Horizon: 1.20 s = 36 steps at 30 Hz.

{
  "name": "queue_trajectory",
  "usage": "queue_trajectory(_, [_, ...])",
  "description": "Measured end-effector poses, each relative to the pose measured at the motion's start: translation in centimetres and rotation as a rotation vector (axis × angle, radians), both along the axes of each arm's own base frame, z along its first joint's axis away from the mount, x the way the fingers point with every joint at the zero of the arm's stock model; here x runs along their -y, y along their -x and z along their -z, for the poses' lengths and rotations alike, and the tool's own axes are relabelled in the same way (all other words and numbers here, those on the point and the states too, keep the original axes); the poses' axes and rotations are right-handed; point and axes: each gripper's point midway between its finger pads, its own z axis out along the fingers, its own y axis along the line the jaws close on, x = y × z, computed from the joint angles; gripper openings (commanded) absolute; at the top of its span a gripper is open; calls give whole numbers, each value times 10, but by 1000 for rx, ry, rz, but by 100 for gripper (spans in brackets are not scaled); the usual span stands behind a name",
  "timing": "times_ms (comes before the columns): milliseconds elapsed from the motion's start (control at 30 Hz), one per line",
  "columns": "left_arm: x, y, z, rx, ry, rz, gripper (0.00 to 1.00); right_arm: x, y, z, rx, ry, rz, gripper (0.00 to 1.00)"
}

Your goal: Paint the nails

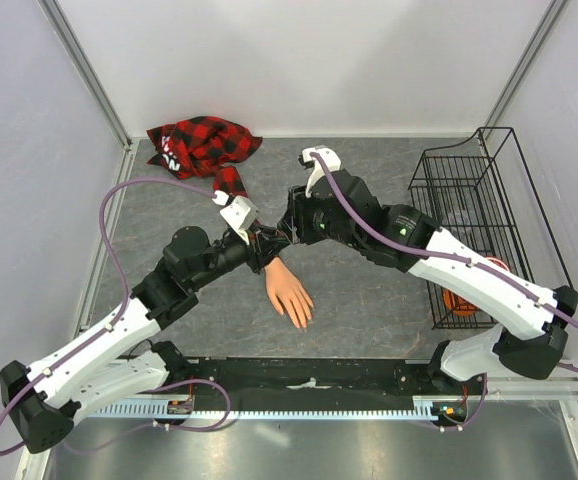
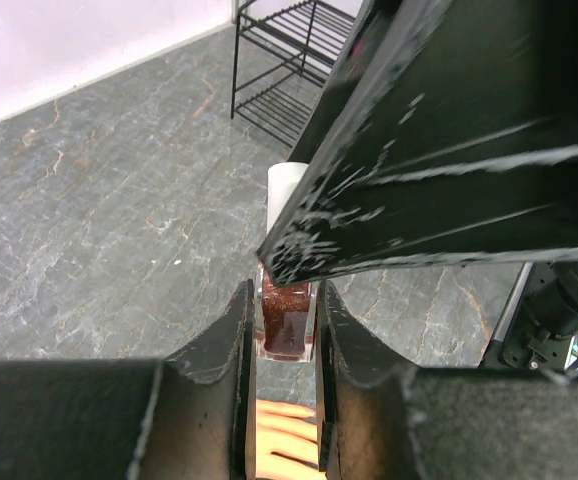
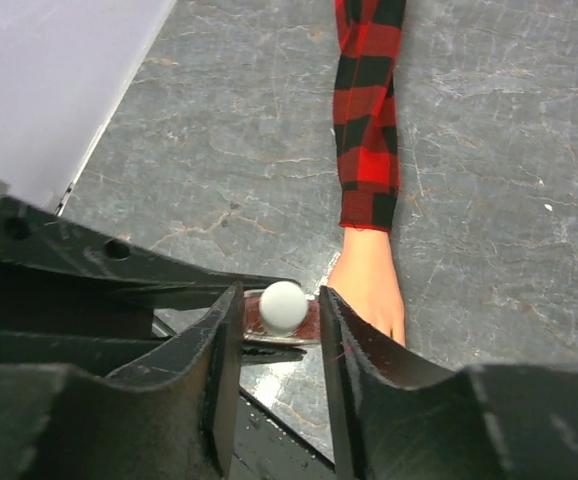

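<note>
The nails (image 1: pixel 302 318), too small to make out singly, tip the peach mannequin hand (image 1: pixel 289 293), which lies flat on the grey bench (image 1: pixel 369 300) just below the centre of the top view, its wrist toward a red-and-black plaid sleeve (image 1: pixel 204 145) heaped at the upper left. Just above the hand in that view, the left jaws are clenched on a small upright bottle of reddish polish (image 2: pixel 287 322). The right jaws stand released on either side of its white cap (image 3: pixel 283 306), a sliver of gap showing on each side.

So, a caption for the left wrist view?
Left gripper holds the polish bottle; the right gripper straddles its white cap, above the hand.
</note>
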Motion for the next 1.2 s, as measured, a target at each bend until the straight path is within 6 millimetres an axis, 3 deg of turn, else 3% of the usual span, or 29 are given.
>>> queue_trajectory(100, [-1, 1, -3, 7, 7, 0, 2, 1, -2, 2, 3, 11, 9, 34])
queue_trajectory(167, [-1, 1, -4, 11, 10, 1, 2, 1, -2, 1, 5, 6, 13, 24])
queue_trajectory(233, [-1, 2, -5, 11, 11, 3, 2, -1, -1, 0, 9, 5, 7, 1])
queue_trajectory(400, [-2, 6, -4, 1, 6, 17, 2, -2, 3, 0, 20, 24, -36, 0])
queue_trajectory(533, [2, 20, -10, -34, 10, 111, 2, -1, 18, -7, 74, 34, -182, 0])
queue_trajectory(633, [8, 49, -21, -64, 57, 302, 2, 2, 51, -18, 186, -29, -421, 0])
queue_trajectory(800, [11, 126, -50, -109, 153, 738, 2, 3, 129, -48, 332, -258, -832, 0])
queue_trajectory(933, [2, 149, -62, -89, 166, 833, 2, -3, 154, -63, 397, -336, -992, 0])
queue_trajectory(967, [0, 151, -63, -98, 163, 831, 2, -4, 155, -63, 402, -340, -1006, 3])
queue_trajectory(1000, [-1, 151, -64, -103, 160, 825, 2, -5, 156, -64, 406, -342, -1012, 26])
queue_trajectory(1033, [-2, 151, -65, -106, 156, 812, 2, -6, 156, -64, 409, -343, -1010, 37])
queue_trajectory(1067, [-3, 148, -65, -109, 151, 786, 2, -6, 153, -65, 409, -338, -992, 40])
queue_trajectory(1133, [-3, 134, -69, -97, 148, 687, 2, -6, 142, -67, 412, -316, -922, 59])
queue_trajectory(1200, [-5, 115, -73, -72, 147, 557, 2, -5, 125, -67, 396, -282, -808, 69])
